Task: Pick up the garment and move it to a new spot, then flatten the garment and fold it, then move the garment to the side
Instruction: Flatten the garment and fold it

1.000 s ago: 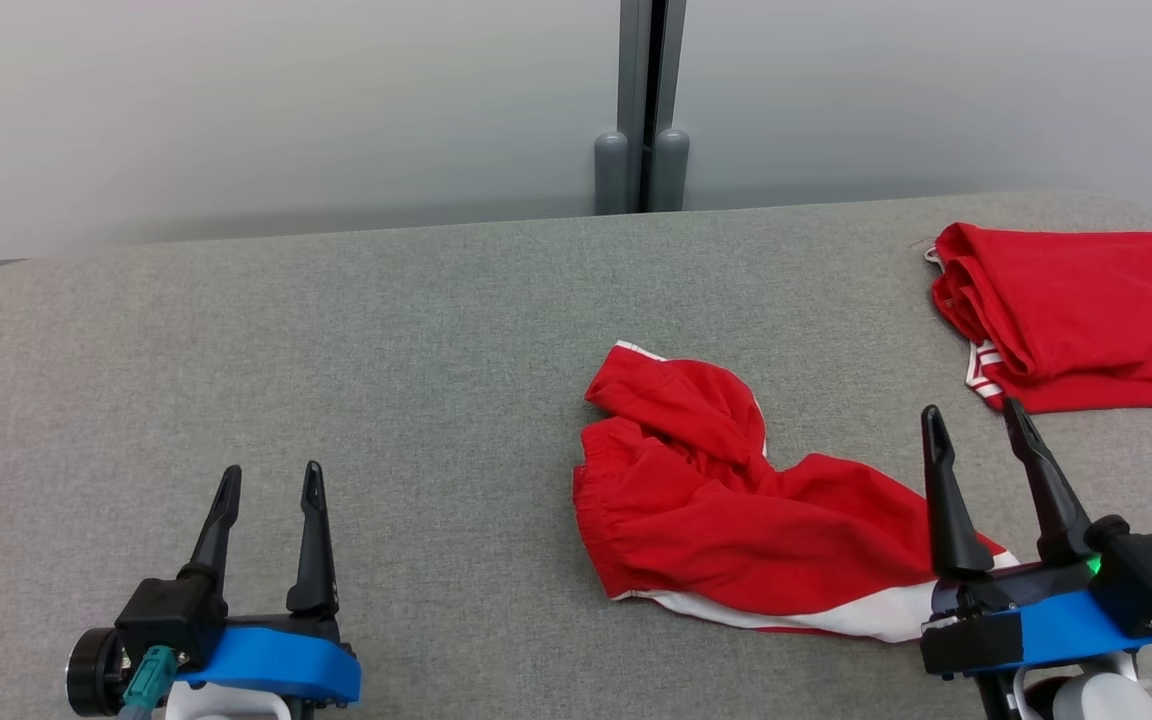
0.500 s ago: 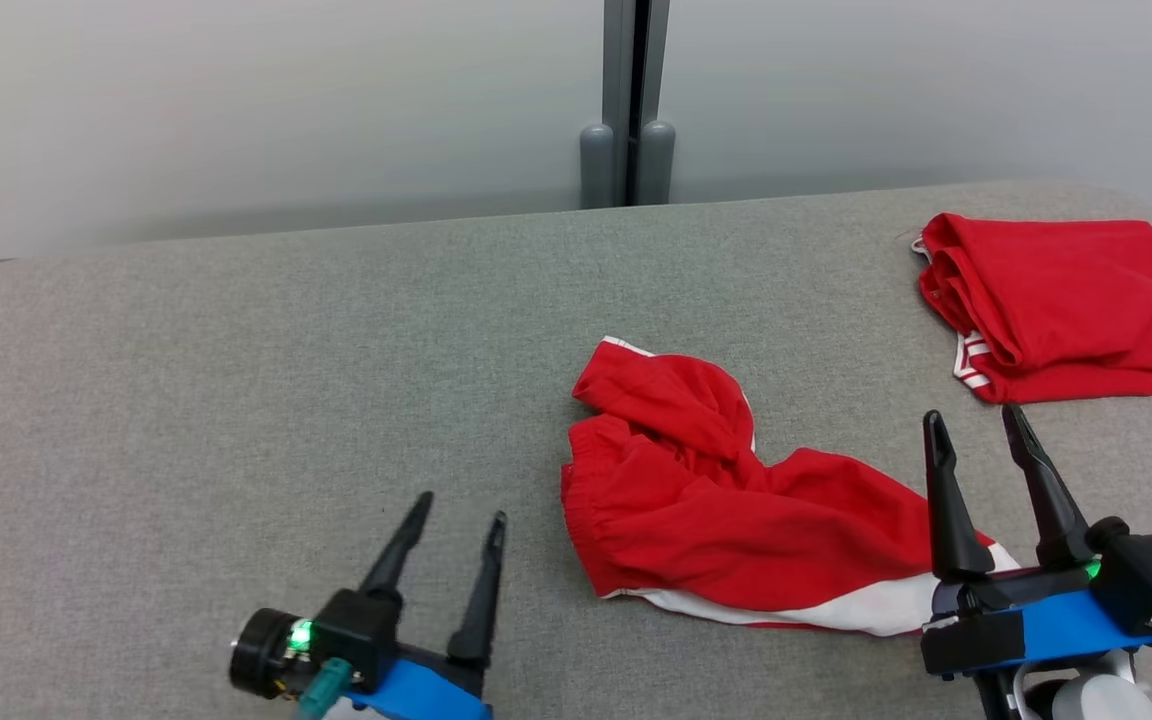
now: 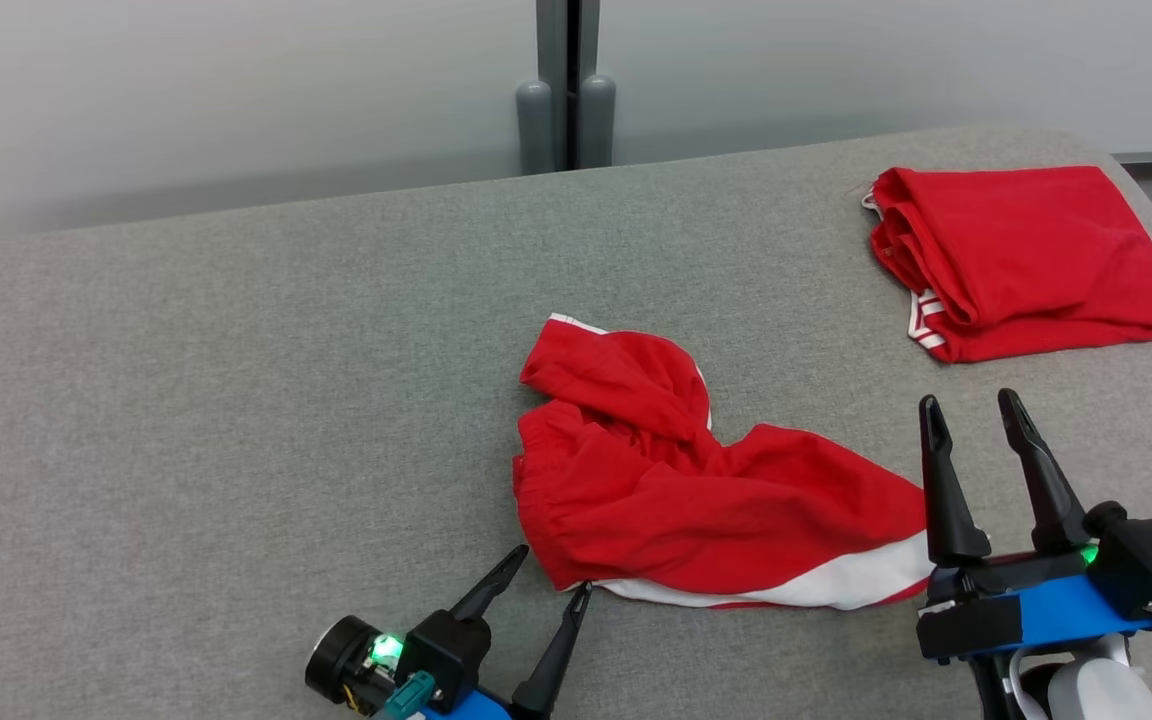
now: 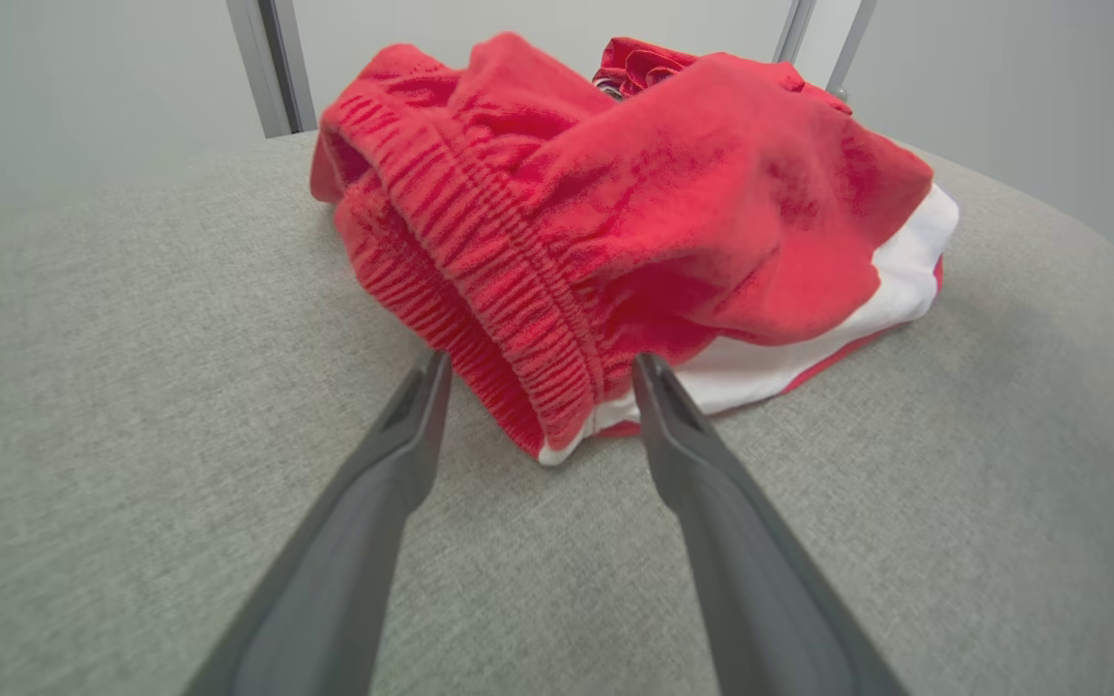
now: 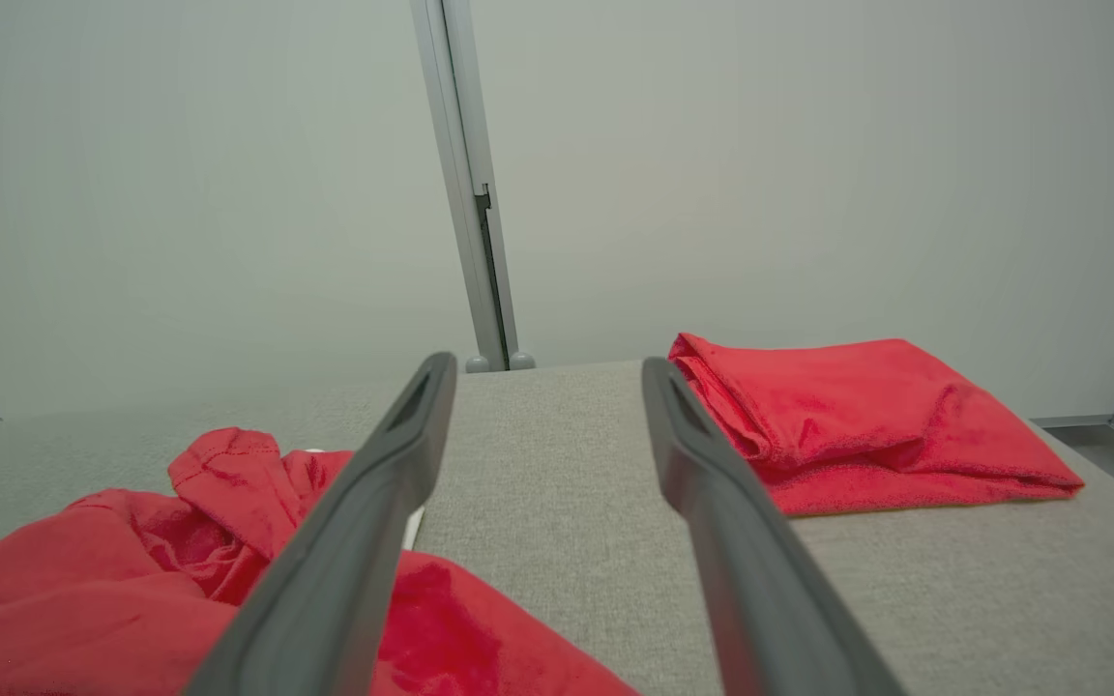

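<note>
On the grey padded table (image 3: 186, 380) the garment (image 3: 676, 500) lies crumpled near the middle and unlifted, so pick-up, flattening, folding and setting aside all seem left to do. A second red garment (image 3: 1026, 260) sits folded at the far right. The left gripper (image 3: 553, 570) reaches low at the waistband's near-left corner, fingers apart and framing it without gripping, while the right gripper (image 3: 968, 402) hovers over the right end, fingers spread, empty.

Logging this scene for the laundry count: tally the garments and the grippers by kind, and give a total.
Red garments: 2 (crumpled garment, folded garment)
Grippers: 2 (left gripper, right gripper), both open
Total: 4
</note>
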Controlling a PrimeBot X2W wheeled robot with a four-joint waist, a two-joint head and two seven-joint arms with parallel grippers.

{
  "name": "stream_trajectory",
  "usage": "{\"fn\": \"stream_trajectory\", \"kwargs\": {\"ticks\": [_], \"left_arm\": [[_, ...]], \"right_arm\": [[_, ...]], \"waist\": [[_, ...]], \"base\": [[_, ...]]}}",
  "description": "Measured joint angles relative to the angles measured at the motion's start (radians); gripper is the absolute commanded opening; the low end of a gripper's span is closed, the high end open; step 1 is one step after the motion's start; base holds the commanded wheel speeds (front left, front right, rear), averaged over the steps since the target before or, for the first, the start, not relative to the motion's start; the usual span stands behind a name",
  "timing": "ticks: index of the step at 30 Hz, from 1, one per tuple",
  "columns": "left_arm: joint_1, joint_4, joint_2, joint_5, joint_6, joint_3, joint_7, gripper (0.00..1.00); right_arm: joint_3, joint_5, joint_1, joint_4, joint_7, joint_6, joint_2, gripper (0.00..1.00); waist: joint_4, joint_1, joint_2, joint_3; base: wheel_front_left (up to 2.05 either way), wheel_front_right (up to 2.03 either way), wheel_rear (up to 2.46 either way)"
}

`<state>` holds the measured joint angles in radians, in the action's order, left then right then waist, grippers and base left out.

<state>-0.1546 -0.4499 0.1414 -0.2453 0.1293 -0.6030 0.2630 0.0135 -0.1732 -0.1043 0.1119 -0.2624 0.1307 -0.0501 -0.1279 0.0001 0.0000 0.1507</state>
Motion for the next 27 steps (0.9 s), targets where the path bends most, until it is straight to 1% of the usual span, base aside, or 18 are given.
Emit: {"fn": "stream_trajectory", "kwargs": {"ticks": [9,10,11,12,17,22,27], "left_arm": [[-0.077,-0.084,-0.004,-0.039,0.0,-0.072,0.0,1.0],[-0.082,-0.094,-0.007,-0.046,0.0,-0.077,0.0,0.9],[-0.087,-0.1,-0.01,-0.051,0.0,-0.08,0.0,0.36],[-0.093,-0.108,-0.012,-0.057,0.0,-0.083,0.0,0.0],[-0.1,-0.12,-0.009,-0.081,0.0,-0.078,0.0,0.0],[-0.096,-0.088,0.014,-0.088,-0.002,-0.007,0.0,0.0],[-0.065,-0.054,0.043,-0.086,-0.016,0.055,0.0,0.0]], "right_arm": [[0.0,-0.002,-0.016,0.005,0.0,0.0,0.0,1.0],[0.003,-0.002,-0.016,0.005,0.0,0.0,0.0,1.0],[0.006,-0.002,-0.016,0.005,0.0,0.0,0.0,1.0],[0.008,-0.002,-0.016,0.005,0.0,0.0,0.0,1.0],[0.027,-0.002,-0.012,0.01,0.0,0.0,0.0,1.0],[0.029,-0.001,-0.003,0.026,0.0,0.0,0.0,1.0],[0.028,-0.001,0.005,0.039,0.0,0.0,0.0,1.0]], "waist": [[-0.042,0.0,0.0,0.028],[-0.044,0.0,0.0,0.029],[-0.044,0.0,0.0,0.029],[-0.045,0.0,0.0,0.029],[-0.022,0.0,0.0,0.015],[0.024,-0.0001,0.0,-0.009],[0.072,-0.0001,0.0,-0.027]], "base": [[0.0,0.0,0.0],[0.0,0.0,0.0],[0.0,0.0,0.0],[0.0,0.0,0.0],[0.0,0.0,0.0],[0.0,0.0,0.0],[0.0,0.0,0.0]]}}
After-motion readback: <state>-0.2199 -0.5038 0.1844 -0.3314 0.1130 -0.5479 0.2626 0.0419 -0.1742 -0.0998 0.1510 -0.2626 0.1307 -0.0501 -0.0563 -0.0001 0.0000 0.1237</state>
